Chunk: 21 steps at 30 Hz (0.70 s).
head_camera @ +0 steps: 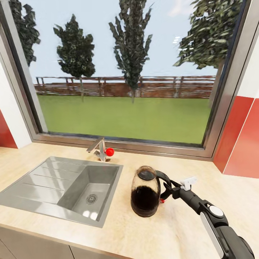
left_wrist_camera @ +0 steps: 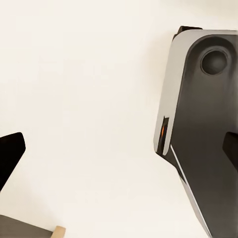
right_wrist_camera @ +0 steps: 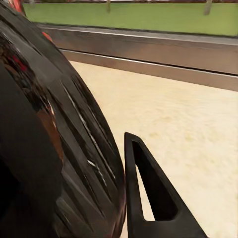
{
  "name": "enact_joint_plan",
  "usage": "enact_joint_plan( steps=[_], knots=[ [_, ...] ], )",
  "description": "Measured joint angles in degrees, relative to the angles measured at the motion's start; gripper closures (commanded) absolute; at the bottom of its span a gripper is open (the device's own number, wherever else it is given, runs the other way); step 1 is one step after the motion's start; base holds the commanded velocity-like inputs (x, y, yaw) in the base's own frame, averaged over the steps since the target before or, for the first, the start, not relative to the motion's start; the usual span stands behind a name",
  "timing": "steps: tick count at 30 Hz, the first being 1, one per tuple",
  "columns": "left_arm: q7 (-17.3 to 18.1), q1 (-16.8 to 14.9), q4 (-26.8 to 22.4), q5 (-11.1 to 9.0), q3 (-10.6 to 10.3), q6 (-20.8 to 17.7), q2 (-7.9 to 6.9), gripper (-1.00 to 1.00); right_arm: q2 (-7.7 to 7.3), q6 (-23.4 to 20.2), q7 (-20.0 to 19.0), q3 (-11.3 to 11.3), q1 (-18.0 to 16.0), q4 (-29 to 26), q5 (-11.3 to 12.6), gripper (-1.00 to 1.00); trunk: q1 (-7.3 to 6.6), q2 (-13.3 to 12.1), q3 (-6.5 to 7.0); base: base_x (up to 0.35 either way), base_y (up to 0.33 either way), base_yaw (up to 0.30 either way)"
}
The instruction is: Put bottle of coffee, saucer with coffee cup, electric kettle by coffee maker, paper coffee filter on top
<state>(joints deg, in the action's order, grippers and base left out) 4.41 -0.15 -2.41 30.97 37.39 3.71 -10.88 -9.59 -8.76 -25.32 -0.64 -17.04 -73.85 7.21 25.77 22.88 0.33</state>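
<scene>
Beige stone-look countertop [head_camera: 151, 233] ran beneath a wide metal-framed window [head_camera: 126, 142] that looked out on a green lawn, dark trees and a brown fence. Low and right of centre in the head view stood the rounded dark glass electric kettle [head_camera: 145, 192] with its black lid, upright on the countertop just beside the sink's right edge. At its black handle sat the right gripper [head_camera: 166, 189], coming in from the lower right on a black-and-white arm; its fingers seemed to be about the handle, though how firmly they had closed could not be told. In the right wrist view the kettle's dark body [right_wrist_camera: 54, 144] bulked at the left with one black finger [right_wrist_camera: 151, 198] just beside it. Left of the kettle lay the stainless steel sink [head_camera: 61, 189] with a ribbed drainboard, and behind it a metal faucet [head_camera: 98, 148] with a red knob. Red wall panels [head_camera: 241, 140] rose at the right edge. The left wrist view showed a pale surface and a grey-and-black robot part [left_wrist_camera: 198, 124]; the left gripper's state could not be told.
</scene>
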Motion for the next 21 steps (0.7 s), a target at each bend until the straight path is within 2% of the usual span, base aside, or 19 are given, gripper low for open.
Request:
enact_joint_plan(
  steps=[21],
  knots=[
    [0.0,0.0,0.0,0.0,0.0,0.0,-0.08,-1.00,0.01,0.0,-0.1,0.0,0.0,-0.2,0.0,1.00,0.00,0.0,0.00,0.000,0.000,0.000]
  ],
)
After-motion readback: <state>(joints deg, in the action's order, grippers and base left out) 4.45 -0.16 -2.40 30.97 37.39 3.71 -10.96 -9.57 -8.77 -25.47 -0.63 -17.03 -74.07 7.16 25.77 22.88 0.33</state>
